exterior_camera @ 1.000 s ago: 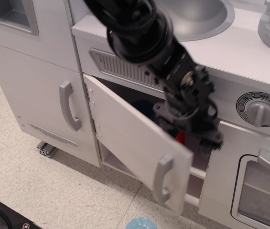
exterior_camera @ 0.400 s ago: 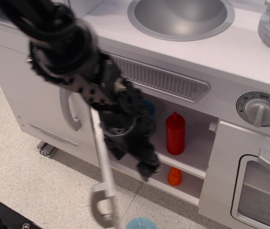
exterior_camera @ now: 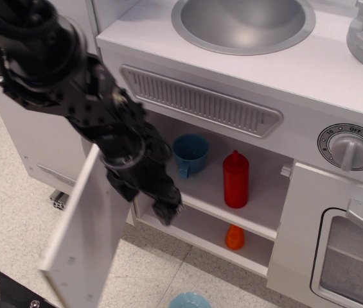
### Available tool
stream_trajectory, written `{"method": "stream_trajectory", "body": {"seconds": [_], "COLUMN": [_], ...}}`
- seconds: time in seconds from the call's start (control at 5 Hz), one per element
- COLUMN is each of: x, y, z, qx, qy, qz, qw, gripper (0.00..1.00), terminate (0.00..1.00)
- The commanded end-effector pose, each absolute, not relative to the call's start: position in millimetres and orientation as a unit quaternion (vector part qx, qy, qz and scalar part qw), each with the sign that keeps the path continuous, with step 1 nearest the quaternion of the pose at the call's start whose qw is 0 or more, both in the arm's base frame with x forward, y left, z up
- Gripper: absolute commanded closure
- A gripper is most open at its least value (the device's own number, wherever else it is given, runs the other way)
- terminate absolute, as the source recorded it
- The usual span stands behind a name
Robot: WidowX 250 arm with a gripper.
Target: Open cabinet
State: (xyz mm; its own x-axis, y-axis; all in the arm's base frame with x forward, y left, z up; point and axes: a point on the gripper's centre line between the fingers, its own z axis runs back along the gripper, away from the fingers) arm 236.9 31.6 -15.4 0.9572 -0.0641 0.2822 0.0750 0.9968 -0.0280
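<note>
White door (exterior_camera: 81, 237) of the cabinet (exterior_camera: 232, 192) has swung wider since a second ago, exposing the cup (exterior_camera: 189, 154) and bottle (exterior_camera: 236, 179). The hand (exterior_camera: 165, 210) sits at the shelf edge, its grip unclear; the door is still being pushed open.

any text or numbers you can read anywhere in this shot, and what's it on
"OFF" at the top of the round timer dial on the toy kitchen front.
The other marks around that dial look like numbers but are too small to read.
No readable text elsewhere.
</note>
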Motion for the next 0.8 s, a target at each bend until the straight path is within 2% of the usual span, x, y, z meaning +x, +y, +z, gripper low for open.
{"method": "stream_trajectory", "body": {"seconds": [0.0,0.2,0.6], "x": [261.2,260.6,260.6], "y": [80.0,84.1,84.1], "z": [-1.3,-1.4,-1.4], "qx": [0.037,0.067,0.067], "qy": [-0.171,-0.172,-0.172], "qz": [0.041,0.054,0.054], "qw": [0.984,0.981,0.981], "gripper": [0.00,0.00,0.00], "terminate": [0.00,0.00,0.00]}}
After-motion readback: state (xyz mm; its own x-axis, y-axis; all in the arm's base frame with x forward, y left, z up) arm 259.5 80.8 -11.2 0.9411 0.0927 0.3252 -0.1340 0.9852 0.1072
